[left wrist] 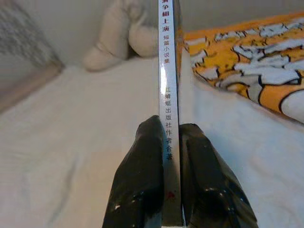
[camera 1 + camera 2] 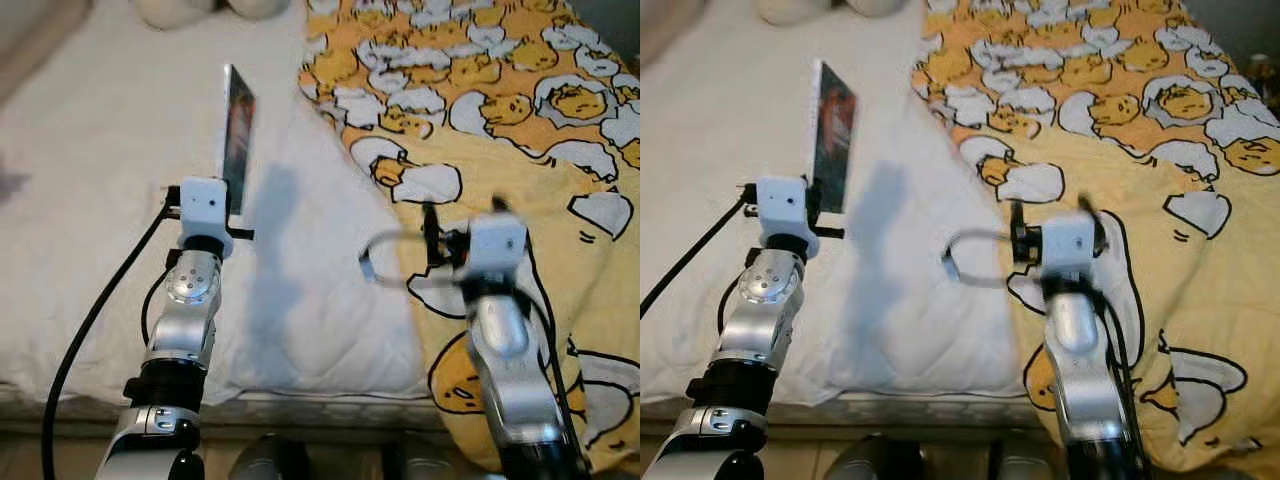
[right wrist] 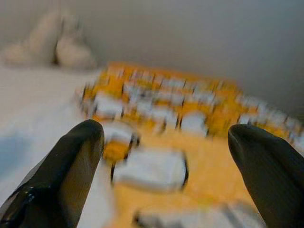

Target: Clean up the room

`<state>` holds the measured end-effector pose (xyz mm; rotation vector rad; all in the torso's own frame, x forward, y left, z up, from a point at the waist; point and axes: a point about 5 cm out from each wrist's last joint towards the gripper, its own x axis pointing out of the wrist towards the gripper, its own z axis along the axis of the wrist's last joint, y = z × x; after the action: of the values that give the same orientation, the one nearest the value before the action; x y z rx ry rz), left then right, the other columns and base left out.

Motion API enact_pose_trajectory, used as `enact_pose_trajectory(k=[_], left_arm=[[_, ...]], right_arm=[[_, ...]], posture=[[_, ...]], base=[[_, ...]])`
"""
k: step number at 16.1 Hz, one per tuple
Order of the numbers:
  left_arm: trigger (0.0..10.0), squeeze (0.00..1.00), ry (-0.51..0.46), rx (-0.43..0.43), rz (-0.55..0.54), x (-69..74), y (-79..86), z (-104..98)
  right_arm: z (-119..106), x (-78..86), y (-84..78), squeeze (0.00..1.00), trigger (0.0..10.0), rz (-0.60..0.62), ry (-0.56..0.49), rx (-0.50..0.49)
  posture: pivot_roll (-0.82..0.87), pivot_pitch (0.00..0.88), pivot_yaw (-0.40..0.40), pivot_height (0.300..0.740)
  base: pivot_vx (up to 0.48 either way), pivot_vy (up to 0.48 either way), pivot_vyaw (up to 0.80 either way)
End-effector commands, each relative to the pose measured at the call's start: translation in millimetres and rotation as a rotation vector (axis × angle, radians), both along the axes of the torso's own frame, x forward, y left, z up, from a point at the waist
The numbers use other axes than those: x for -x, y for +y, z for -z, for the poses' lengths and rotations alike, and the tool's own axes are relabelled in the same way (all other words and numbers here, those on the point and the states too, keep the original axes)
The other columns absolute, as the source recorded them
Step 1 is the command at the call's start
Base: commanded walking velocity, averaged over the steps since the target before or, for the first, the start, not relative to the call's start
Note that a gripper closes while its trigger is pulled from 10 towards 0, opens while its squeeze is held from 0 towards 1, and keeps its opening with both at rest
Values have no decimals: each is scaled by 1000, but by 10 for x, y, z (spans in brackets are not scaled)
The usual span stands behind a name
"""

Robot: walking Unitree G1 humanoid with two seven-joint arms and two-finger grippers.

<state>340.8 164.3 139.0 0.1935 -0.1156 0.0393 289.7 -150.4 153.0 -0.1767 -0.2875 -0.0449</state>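
A thin book (image 2: 238, 135) with a dark cover stands upright on edge above the white bed (image 2: 100, 150). My left gripper (image 1: 170, 137) is shut on the lower part of its spine (image 1: 169, 71), which carries printed characters. My right gripper (image 3: 166, 137) is open with nothing between its fingers. It hovers, blurred by motion, over the edge of the yellow blanket (image 2: 500, 100) at the right, and its wrist (image 2: 497, 245) is level with the left one.
The yellow blanket with a white-and-orange cartoon pattern covers the right half of the bed. A pale plush toy (image 1: 126, 38) lies at the head of the bed. A grey pillow (image 1: 23, 57) is at the far left. The mattress's front edge (image 2: 300, 400) runs just before me.
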Motion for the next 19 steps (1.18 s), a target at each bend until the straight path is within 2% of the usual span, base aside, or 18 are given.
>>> enact_pose_trajectory(k=[1, 4, 8, 10, 14, 19], left_arm=[[10000, 0, -75, -24, 19, -4, -69, -142], [10000, 0, -46, -10, 14, -25, -107, -94], [10000, 0, 0, -20, 52, -20, -144, -1], [10000, 0, 6, -23, 61, -8, -165, 23], [10000, 0, 41, 3, 57, 26, -213, 124], [10000, 0, 72, 27, 50, 39, -243, 203]], right_arm=[[-4, -41, 32, 0, 10000, 8, -9, -15], [171, -83, 43, 0, 10000, -16, 68, -22], [316, -42, 98, 0, 10000, -53, 122, -33], [342, -23, 108, 0, 10000, -67, 129, -29], [456, 2, 24, 0, 10000, -86, 192, -25], [482, -18, 21, 0, 10000, -112, 207, -13]], posture=[[-160, 19, 109, 731], [-159, 24, 108, 731], [-161, 33, 105, 731], [-169, 40, 103, 731], [-167, 49, 78, 731], [-165, 46, 71, 731]], base=[[0, 0, 0], [0, 0, 0], [0, 0, 0], [0, 414, 0], [0, 480, 0], [0, 480, 0]])
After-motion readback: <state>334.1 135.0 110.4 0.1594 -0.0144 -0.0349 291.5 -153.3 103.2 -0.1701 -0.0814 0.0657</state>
